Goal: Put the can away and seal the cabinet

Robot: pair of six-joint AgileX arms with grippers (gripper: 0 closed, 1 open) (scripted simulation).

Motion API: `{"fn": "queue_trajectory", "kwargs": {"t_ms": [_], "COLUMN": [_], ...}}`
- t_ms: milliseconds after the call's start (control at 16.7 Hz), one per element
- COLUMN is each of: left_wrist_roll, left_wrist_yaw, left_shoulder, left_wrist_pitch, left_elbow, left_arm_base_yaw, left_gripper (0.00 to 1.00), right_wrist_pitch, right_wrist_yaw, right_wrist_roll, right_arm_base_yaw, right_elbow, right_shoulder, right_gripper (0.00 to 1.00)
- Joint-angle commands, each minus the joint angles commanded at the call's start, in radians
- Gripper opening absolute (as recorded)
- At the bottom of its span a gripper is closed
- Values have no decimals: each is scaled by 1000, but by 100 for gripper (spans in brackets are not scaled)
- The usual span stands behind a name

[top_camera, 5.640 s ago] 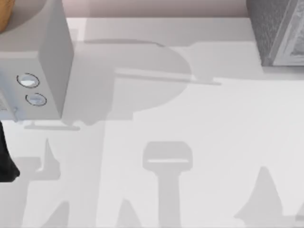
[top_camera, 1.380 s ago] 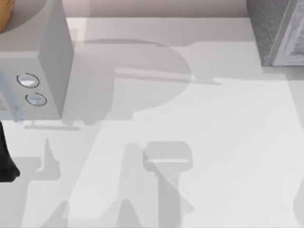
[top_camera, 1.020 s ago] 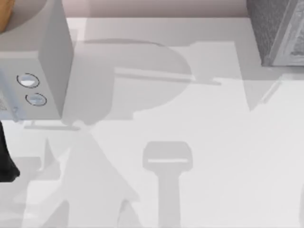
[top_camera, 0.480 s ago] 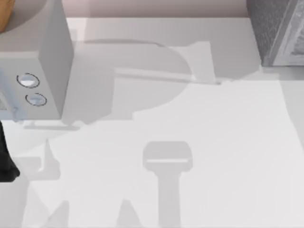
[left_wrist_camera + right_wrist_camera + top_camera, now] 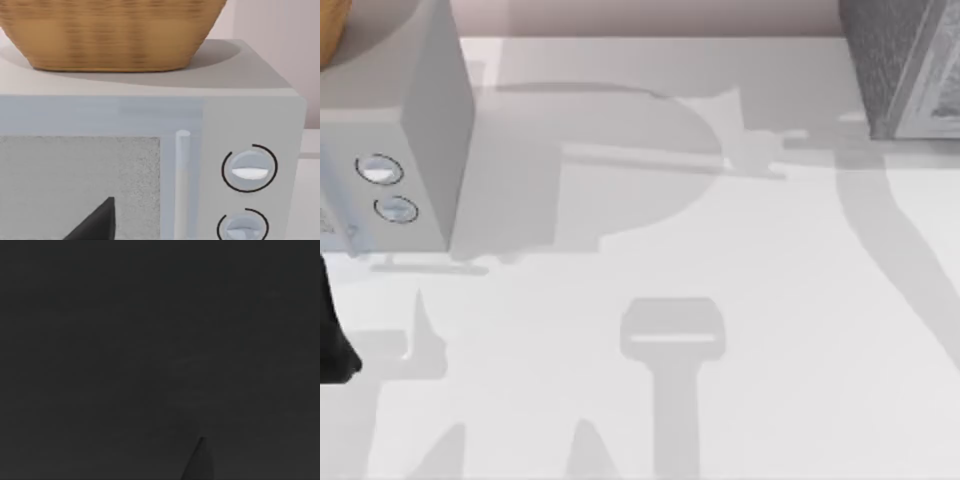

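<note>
Left arm (image 5: 332, 340) parked beside the microwave (image 5: 410, 130); left gripper (image 5: 95, 222) faces its door, grip state unreadable. Right wrist view dark. Can's place can't be told. Judgement: confirm the can is inside the cabinet (image 5: 910, 70) before closing.

No readable text, labels, brands or numbers anywhere. The two dials (image 5: 249, 169) on the microwave (image 5: 150, 115) at far left each have a curved black line around them.

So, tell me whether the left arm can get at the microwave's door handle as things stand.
Probably yes. The left arm sits just in front of the microwave, and its wrist view faces the door handle squarely, with nothing standing between them.
</note>
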Motion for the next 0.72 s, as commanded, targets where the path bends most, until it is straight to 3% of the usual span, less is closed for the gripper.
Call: {"fn": "queue_trajectory", "kwargs": {"t_ms": [720], "left_wrist_roll": [0], "left_wrist_yaw": [0], "left_shoulder": [0], "left_wrist_pitch": [0], "left_elbow": [0], "left_arm_base_yaw": [0], "left_gripper": [100], "right_wrist_pitch": [10], "right_wrist_yaw": [-8], "right_wrist_roll": [-6], "right_arm_base_yaw": [-33], "right_elbow": [44], "right_shoulder": [38], "right_gripper": [100]}}
